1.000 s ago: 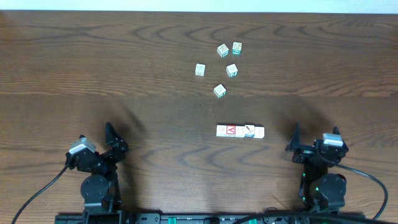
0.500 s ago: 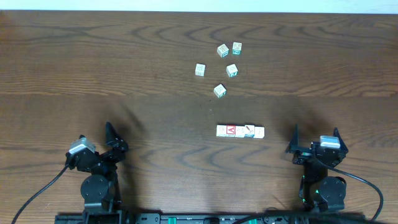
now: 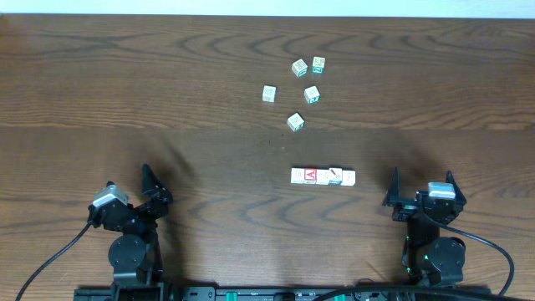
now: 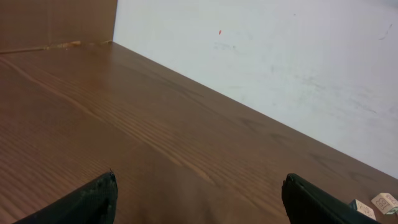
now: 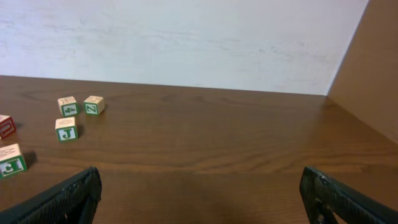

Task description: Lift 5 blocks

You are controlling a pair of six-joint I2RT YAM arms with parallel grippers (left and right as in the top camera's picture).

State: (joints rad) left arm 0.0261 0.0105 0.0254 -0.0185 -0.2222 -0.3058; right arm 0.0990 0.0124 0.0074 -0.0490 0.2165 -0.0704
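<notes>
With the left gripper (image 4: 199, 202) and right gripper (image 5: 199, 193) both spread wide and empty, well apart from the touching row of blocks (image 3: 323, 176) on the counter (image 3: 192, 117), an uneven end squeeze could buckle that row.

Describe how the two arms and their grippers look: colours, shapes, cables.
The left arm and right arm are black with round joint housings. Each wrist carries a pale grey block. The left gripper and right gripper have dark, tapered fingers. A black cable curves outward from each arm.
</notes>
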